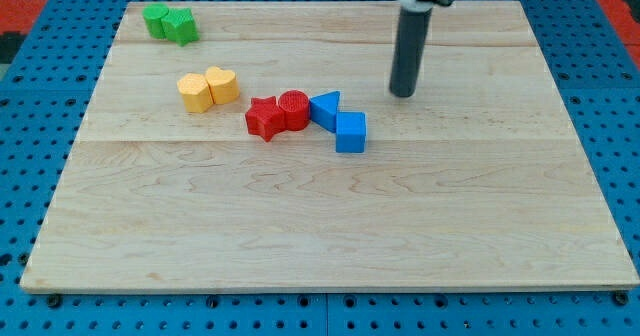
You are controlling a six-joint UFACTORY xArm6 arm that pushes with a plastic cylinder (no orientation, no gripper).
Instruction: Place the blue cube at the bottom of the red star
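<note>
The blue cube (351, 133) lies near the board's middle, just below and right of a blue triangular block (326, 109). The red star (264, 118) lies to the cube's left, touching a red round block (294, 109) on its right. The cube sits to the right of the star, about level with its lower edge, with a gap between them. My tip (402, 94) rests on the board up and to the right of the blue cube, apart from every block.
Two yellow blocks (208, 88) lie side by side left of the red star. Two green blocks (169, 23) lie at the board's top left corner. The wooden board (330, 236) sits on a blue pegboard surface.
</note>
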